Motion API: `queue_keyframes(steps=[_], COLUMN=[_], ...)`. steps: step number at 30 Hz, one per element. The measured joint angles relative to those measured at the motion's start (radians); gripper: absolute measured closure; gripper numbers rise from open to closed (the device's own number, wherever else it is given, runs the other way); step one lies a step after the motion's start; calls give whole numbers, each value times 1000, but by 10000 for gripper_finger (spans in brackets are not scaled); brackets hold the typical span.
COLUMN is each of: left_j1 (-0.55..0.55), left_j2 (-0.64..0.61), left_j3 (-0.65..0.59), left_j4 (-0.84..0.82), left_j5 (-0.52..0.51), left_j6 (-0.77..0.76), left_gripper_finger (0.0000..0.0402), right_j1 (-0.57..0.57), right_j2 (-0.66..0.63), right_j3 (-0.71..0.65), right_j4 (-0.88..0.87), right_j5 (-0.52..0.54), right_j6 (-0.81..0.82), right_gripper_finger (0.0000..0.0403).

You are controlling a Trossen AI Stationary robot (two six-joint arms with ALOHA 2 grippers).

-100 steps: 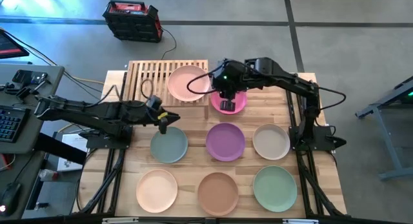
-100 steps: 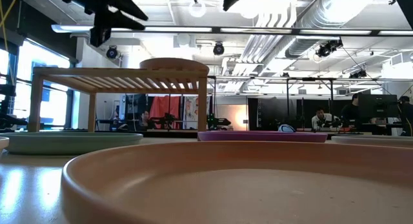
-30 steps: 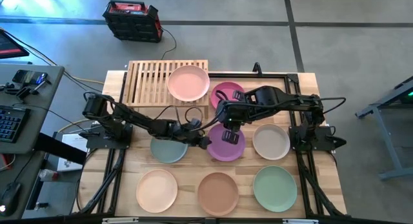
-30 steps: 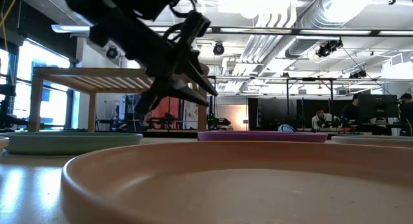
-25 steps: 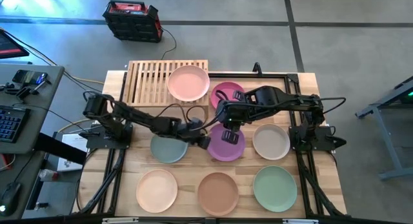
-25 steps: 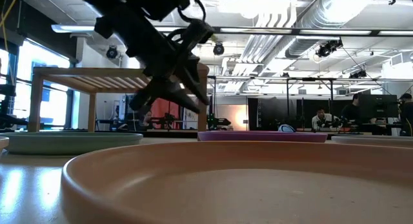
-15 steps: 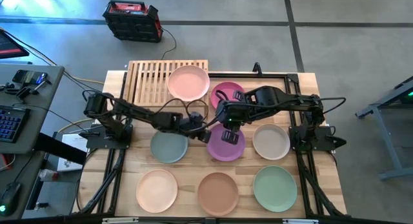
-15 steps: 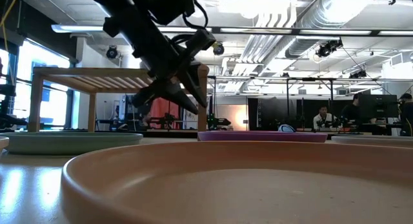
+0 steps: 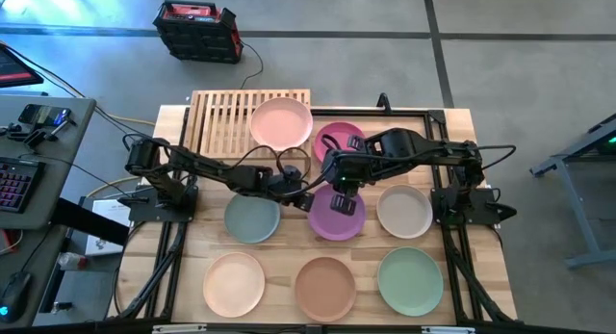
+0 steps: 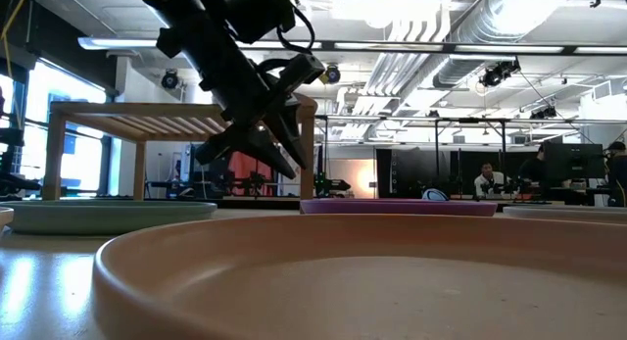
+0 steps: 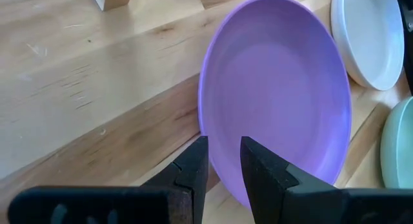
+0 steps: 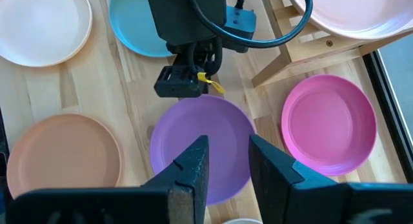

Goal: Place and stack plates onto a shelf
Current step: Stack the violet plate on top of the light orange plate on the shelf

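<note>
Grippers converge: our left gripper (image 11: 224,161), fingers narrowly parted, hovers just over the purple plate (image 11: 277,88)'s rim; our right gripper (image 12: 228,161) hovers above, fingers apart, grasping nothing.

Grey concrete floor (image 9: 500,45) surrounds the butcher-block table (image 9: 173,267). A red-and-black case (image 9: 197,31) sits on it. Beyond, white ceiling ducts (image 10: 441,46), bright windows (image 10: 59,124), possibly seated people (image 10: 485,181).

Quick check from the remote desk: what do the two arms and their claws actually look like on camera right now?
Both arms are dark, jointed links with black cables looping alongside. The left claw is a black block carrying a small yellow tag, with a cable curling over its wrist. The right claw has two flat, dark, tapered fingers. A small green light glows on the right arm's wrist.
</note>
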Motion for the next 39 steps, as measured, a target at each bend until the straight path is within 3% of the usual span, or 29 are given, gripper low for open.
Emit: queue_keyframes(steps=[39], left_j1=[20], left_j2=[151], left_j3=[-1], left_j4=[134], left_j5=[60], left_j6=[-26], left_gripper_finger=[323], right_j1=[0], right_j2=[0], right_j3=[0], right_j4=[0], right_j5=[-6], right_j6=[-1], right_gripper_finger=[318])
